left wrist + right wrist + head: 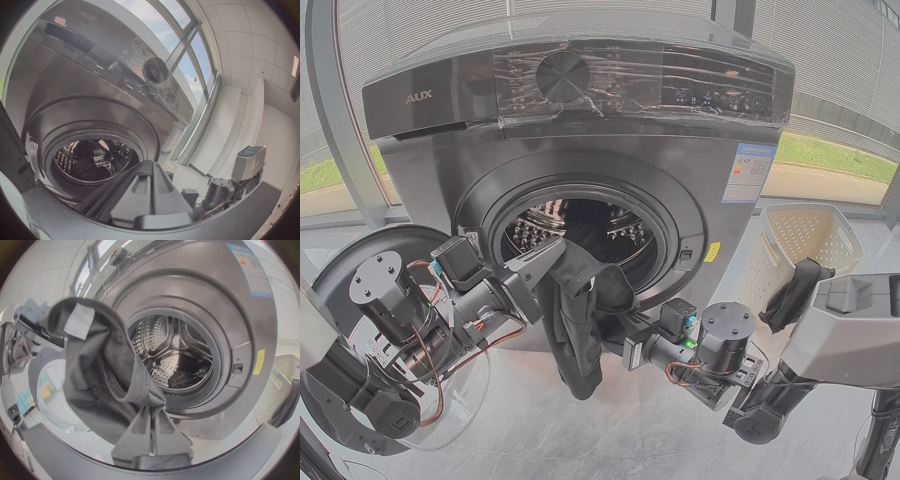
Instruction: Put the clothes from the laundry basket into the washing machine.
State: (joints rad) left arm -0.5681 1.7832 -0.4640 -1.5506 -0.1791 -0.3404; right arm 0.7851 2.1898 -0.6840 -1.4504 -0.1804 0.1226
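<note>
A black garment (575, 312) hangs in front of the washing machine's open drum (584, 234), stretched between both grippers. My left gripper (559, 245) is shut on its upper edge (137, 170) at the drum's mouth. My right gripper (622, 325) is shut on its other end (118, 380), lower and to the right. Most of the cloth dangles toward the floor. Another dark piece (181, 379) lies inside the drum. The white laundry basket (800, 244) stands right of the machine with a black cloth (797, 294) draped over its rim.
The round glass door (394, 350) stands swung open at the left, behind my left arm. Grey tiled floor (612, 425) lies in front of the machine. Windows run behind and beside it.
</note>
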